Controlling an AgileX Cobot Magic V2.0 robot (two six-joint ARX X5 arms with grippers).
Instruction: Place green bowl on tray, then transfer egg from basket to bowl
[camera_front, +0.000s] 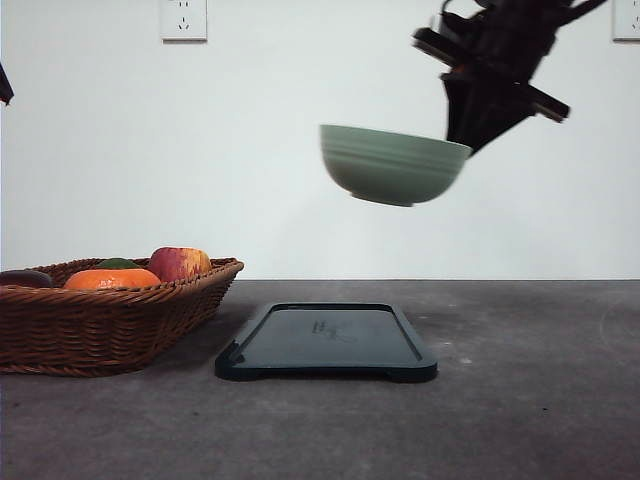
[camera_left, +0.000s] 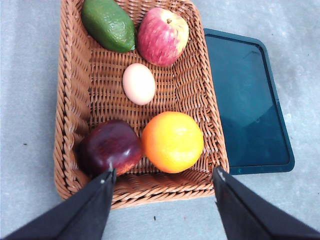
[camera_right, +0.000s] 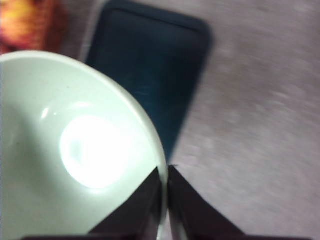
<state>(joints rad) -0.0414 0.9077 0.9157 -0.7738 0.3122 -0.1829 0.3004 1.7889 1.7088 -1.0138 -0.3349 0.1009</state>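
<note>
The tabletop (camera_front: 520, 400) lies nearest the front camera, a grey mottled stretch that carries everything else. On it to the left stands the basket (camera_front: 110, 325), the largest item, and just beside its right end sits the tray (camera_front: 325, 345), flat and bare. High above the tray hangs the green bowl (camera_front: 392, 163), tilted a little and well clear of the surface, held by the right gripper (camera_right: 164, 200), whose two dark fingers are pinched on the rim, one inside the wall and one outside. A glazed bowl like this is probably stiff, fairly heavy for a one-sided rim hold, slick and breakable, so it likely wants a slow, level descent; the rim is the sensible place to hold it. The left gripper (camera_left: 162, 180) hovers over the near end of the basket with its fingers spread wide and nothing between them. The egg (camera_left: 139, 83) lies in the basket's middle, apart from an apple (camera_left: 163, 36), an avocado (camera_left: 109, 24), an orange (camera_left: 172, 141) and a dark plum-like fruit (camera_left: 110, 147). It should be light, smooth and fragile, best taken gently across its narrow waist. The front view hides the egg behind the wicker wall, whereas the left wrist view looks down on it; the right wrist view alone reveals the bowl's shiny empty inside.
</note>
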